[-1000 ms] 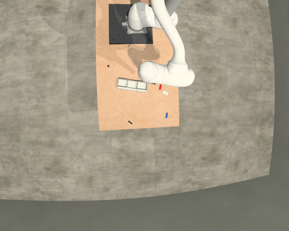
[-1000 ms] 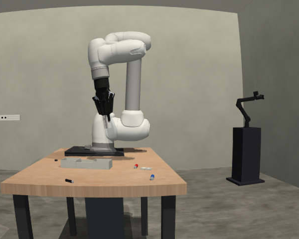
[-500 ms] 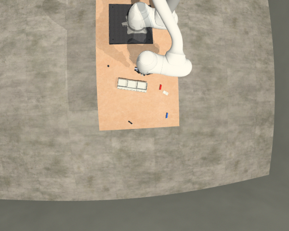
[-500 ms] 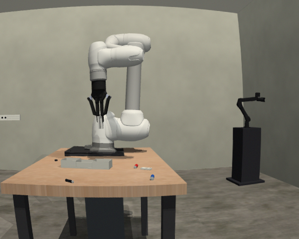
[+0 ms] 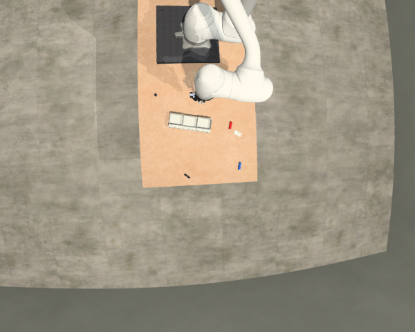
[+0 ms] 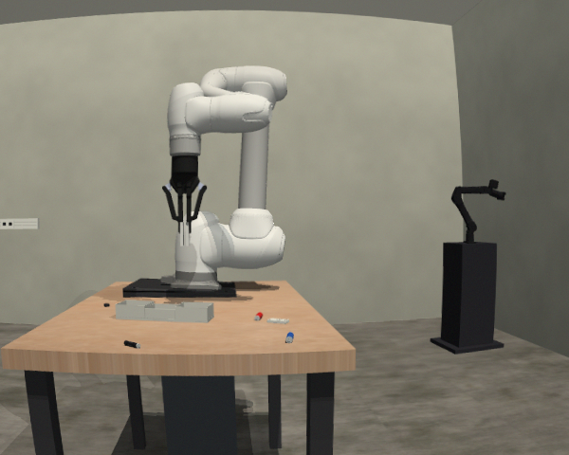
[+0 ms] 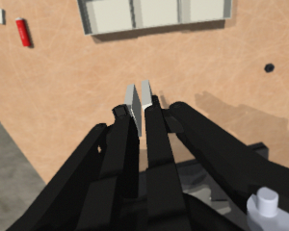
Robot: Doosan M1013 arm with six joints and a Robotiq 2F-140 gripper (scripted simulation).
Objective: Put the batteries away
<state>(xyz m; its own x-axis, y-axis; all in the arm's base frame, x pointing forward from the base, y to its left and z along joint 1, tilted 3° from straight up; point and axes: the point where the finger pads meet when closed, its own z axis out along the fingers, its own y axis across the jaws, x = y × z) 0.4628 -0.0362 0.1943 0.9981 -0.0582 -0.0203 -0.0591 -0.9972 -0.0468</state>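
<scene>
My gripper (image 6: 185,229) hangs high above the table behind the bins, fingers shut with nothing between them; it also shows in the wrist view (image 7: 139,100). A row of three joined white bins (image 5: 189,122) stands on the table, seen too in the side view (image 6: 164,311) and the wrist view (image 7: 154,13); I cannot read their letters. A red battery (image 5: 230,124) (image 6: 258,316) (image 7: 23,32) lies right of the bins. A blue battery (image 5: 239,165) (image 6: 289,336) lies near the front right corner. A black battery (image 5: 187,176) (image 6: 132,344) lies near the front edge.
A small white flat piece (image 5: 237,133) (image 6: 277,320) lies beside the red battery. A small black round thing (image 5: 155,94) (image 7: 269,67) sits left of the bins. The arm's black base plate (image 5: 187,34) fills the back of the table.
</scene>
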